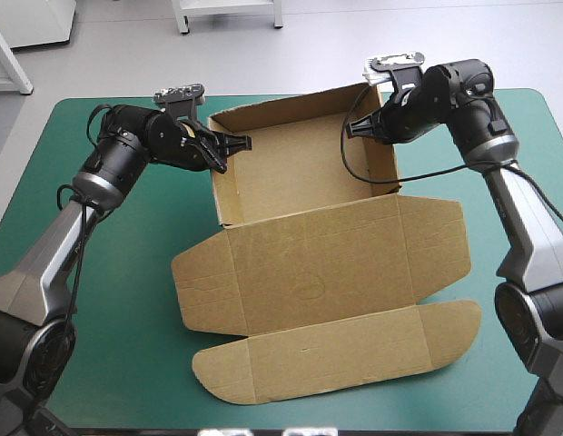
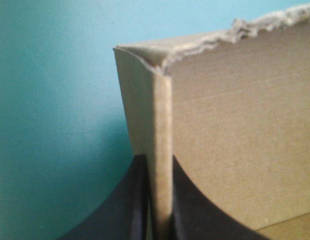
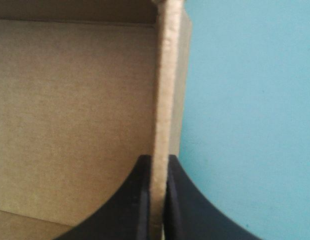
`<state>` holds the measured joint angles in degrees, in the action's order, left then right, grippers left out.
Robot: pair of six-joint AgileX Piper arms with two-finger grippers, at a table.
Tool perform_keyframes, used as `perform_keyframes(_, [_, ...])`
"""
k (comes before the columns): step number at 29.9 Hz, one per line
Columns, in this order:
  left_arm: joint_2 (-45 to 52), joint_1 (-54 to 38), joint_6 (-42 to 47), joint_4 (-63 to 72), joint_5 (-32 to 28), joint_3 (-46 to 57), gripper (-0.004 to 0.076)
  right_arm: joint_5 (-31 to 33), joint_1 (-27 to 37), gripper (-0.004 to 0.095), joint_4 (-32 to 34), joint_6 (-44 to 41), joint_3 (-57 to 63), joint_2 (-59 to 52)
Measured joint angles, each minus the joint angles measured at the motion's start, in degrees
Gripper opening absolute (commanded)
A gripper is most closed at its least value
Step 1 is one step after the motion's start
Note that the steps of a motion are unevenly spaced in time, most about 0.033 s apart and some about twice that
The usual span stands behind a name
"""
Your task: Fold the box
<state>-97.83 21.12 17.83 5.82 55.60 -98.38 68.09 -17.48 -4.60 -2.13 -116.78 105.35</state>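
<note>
One brown box (image 1: 309,254): our left gripper (image 1: 238,143) and right gripper (image 1: 354,128) each pinch one wall between all-but-closed jaws.

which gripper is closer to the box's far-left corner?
Left. The left gripper clamps the box by its left wall, just short of that corner; the right gripper clamps the right wall, across the box.
</note>
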Motion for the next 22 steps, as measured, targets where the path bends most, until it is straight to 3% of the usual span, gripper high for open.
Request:
perform_keyframes(9, [-1.9, 0.0, 0.1, -6.7, 0.3, 0.0, -0.0008, 2.3, -6.8, 0.0003, 8.0, -5.3, -0.1, 3.6])
perform_keyframes(22, [-5.3, -0.1, -1.7, -9.9, 4.3, -1.6, -0.0008, 3.2, -8.2, 0.0003, 7.7, -8.8, 0.0, 6.7])
